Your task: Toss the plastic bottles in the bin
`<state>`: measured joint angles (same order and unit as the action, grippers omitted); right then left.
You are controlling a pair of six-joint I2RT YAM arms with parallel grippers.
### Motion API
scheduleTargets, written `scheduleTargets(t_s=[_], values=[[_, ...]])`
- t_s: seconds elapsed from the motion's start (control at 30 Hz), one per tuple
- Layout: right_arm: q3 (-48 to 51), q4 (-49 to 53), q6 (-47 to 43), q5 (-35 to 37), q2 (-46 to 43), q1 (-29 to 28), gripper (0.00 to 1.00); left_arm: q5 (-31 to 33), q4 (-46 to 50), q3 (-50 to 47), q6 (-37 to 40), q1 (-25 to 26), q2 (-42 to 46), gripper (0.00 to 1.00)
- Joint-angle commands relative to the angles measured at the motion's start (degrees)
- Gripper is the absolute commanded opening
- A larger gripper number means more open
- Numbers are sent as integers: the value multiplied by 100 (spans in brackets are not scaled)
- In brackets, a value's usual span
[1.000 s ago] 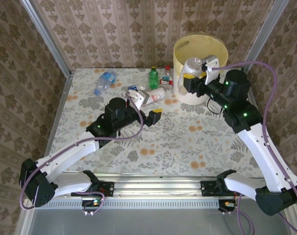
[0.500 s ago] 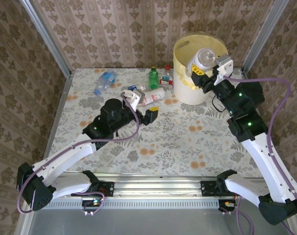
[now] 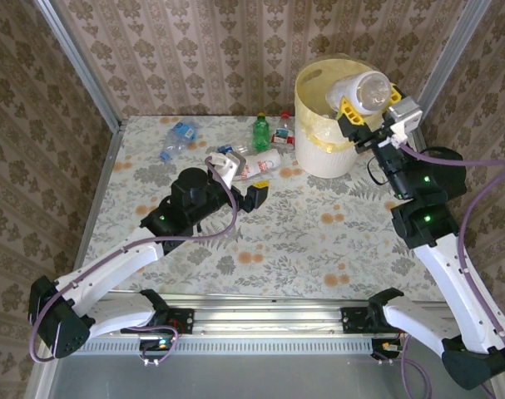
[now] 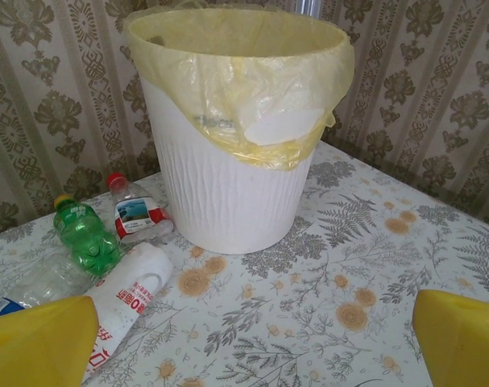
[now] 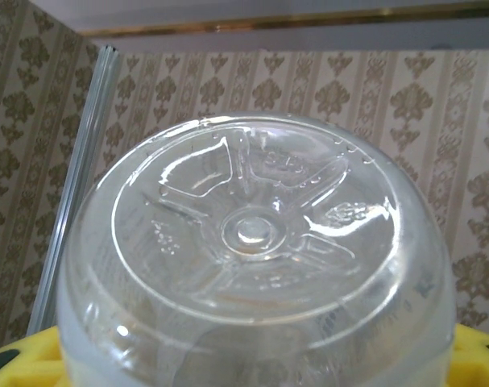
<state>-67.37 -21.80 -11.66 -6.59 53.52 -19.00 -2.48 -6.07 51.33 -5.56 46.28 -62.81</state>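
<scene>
While the left gripper [image 4: 250, 339] is held well above the table [image 3: 319, 241] with its yellow fingers [image 4: 39, 343] spread wide and nothing between them, a white-labelled bottle [image 4: 130, 294] lies on its side just past it. In the top view its long axis runs from 8 to 2 o'clock. Beyond it a green bottle [image 4: 87, 242] and a red-capped bottle [image 4: 138, 216] sit side by side, caps toward 12 o'clock, the red-capped one just beside the foot of the bin [image 4: 228, 193]. Off toward 10 o'clock lies a crumpled clear bottle [image 3: 175, 140] with a blue label. The bin stands upright at 1 o'clock on the table, a yellow bag [image 4: 252, 97] folded over its rim. Above that rim the right gripper [image 5: 244, 363] clamps a clear bottle [image 3: 362, 88] between its fingers. The bottle's long axis lies across the opening, base at 3 o'clock toward the wrist, neck at 9 o'clock over the bin's mouth.
</scene>
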Motion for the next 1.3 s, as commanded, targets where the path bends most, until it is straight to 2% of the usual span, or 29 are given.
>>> scheduleTargets(t_s=[0.0, 0.3, 0.53, 0.63, 0.73, 0.8, 0.9, 1.0, 1.03, 1.13, 1.27], values=[[-17, -622, -63, 244, -113, -21, 55, 90, -148, -93, -37, -51, 128, 100], [24, -641, -104, 307, -19, -18, 55, 125, -163, -161, -33, -49, 171, 100], [-167, -425, -114, 661, 358, 44, 53, 128, -147, -185, -25, -113, 198, 100], [-291, -298, 115, 833, 692, 222, 52, 84, -135, -199, -33, -153, 198, 100], [-654, 46, 690, 918, 1283, 680, 52, 48, -79, -194, -28, -207, 190, 100], [-1163, 629, 1074, 815, 1829, 1012, 55, 21, -45, -200, -30, -233, 189, 100], [-2000, 1532, 1677, 623, 2726, 1435, 68, -20, -14, -208, -33, -286, 191, 100], [-2670, 2322, 2259, 353, 3259, 1645, 92, 2, 76, -197, -33, -325, 203, 100], [-2730, 2387, 2341, 286, 3308, 1650, 95, 1, 112, -195, -41, -332, 224, 100], [-2748, 2343, 2392, -85, 3275, 1663, 99, 2, 173, -223, -50, -390, 257, 100], [-2790, 2592, 2364, -180, 3112, 1663, 100, -41, 171, -261, -103, -453, 295, 100]])
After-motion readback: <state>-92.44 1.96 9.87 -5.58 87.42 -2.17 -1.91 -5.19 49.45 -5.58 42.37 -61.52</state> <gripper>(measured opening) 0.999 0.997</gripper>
